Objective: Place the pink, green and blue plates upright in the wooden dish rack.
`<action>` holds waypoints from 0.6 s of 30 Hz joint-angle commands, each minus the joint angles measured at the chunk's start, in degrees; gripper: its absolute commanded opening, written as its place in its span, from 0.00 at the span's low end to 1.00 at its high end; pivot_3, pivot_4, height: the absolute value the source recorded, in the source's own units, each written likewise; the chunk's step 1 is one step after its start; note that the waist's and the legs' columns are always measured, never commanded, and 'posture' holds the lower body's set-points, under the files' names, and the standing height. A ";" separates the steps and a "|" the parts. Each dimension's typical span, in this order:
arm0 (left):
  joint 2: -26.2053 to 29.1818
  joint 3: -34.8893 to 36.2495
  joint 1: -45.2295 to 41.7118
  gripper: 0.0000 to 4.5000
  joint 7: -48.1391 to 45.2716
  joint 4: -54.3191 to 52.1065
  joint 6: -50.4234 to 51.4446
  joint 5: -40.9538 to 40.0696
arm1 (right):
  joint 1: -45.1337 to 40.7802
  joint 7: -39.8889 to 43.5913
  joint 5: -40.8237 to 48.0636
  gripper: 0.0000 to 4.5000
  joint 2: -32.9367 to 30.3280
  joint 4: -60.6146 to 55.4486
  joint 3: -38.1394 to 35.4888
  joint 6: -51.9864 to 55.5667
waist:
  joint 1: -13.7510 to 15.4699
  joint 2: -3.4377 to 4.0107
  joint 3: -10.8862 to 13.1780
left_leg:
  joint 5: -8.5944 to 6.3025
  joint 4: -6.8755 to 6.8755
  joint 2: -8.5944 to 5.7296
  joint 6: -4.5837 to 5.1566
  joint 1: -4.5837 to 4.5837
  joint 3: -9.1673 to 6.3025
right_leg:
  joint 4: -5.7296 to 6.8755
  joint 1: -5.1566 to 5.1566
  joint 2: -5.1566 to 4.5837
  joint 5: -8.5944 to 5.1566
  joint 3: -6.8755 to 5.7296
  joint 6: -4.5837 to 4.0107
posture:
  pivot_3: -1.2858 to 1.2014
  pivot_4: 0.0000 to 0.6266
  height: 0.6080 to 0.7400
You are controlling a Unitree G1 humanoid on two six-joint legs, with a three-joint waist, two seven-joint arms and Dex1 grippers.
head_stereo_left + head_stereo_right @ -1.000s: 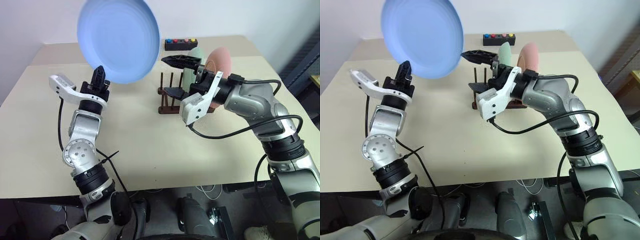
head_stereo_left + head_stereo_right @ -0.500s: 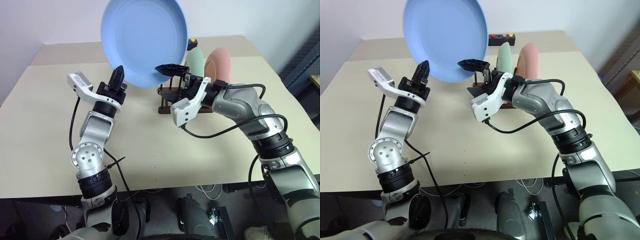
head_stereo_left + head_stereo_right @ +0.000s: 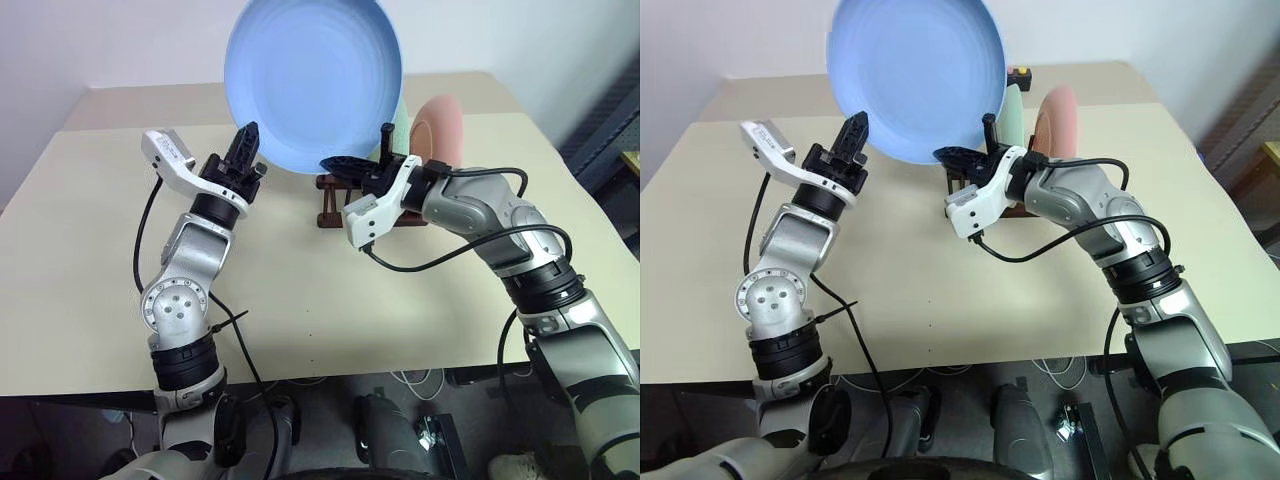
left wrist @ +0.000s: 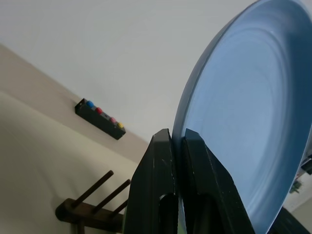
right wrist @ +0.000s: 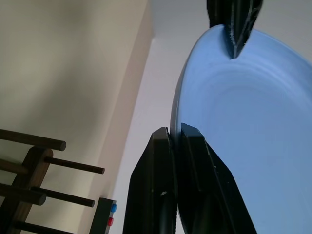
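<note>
A: So, where is the blue plate (image 3: 313,85)?

B: Up in the air, on its edge, above the table (image 3: 90,250); the left gripper (image 3: 244,152) pinches its rim low on the left; the right gripper (image 3: 357,168) has its two fingers shut tight on the rim low on the right, just in front of the wooden dish rack (image 3: 330,196).

A: And the others?

B: The pink plate (image 3: 445,125) stands in the rack on the far right; the green plate (image 3: 1014,105) peeks out beside it.

A: Will the blue one be hard to hold?

B: I think it is light, stiff plastic; the smooth rim could slip or swing; best to hold it at the rim.
</note>
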 commanded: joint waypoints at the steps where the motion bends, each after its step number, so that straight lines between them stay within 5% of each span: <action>1: 0.12 -0.84 -0.35 0.15 -0.97 -0.16 -0.02 -2.34 | -1.53 -2.12 0.84 0.00 -0.36 -1.54 -1.97 -0.38 | -0.01 0.00 0.00 | 0.00 -0.01 0.00 0.00 0.00 0.00 | 0.00 0.00 0.00 0.00 0.00 0.00 | 0.52 0.24 1.00; 8: 2.23 -0.33 0.31 0.87 -2.51 -1.11 1.64 -7.76 | -2.02 -2.80 0.57 0.00 -0.88 -0.75 -2.04 -0.27 | -0.04 0.00 0.00 | 0.00 -0.02 0.01 0.00 0.00 -0.01 | -0.01 0.00 0.01 0.00 0.00 0.00 | 0.52 0.24 1.00; 18: 22.74 0.49 0.03 0.87 -24.62 4.82 0.19 -1.60 | -5.27 -3.09 8.02 0.00 1.80 0.82 -6.79 6.08 | -0.19 0.03 0.02 | 0.04 -0.10 0.09 -0.06 0.02 -0.04 | 0.00 -0.04 0.13 0.05 0.00 -0.12 | 0.52 0.24 1.00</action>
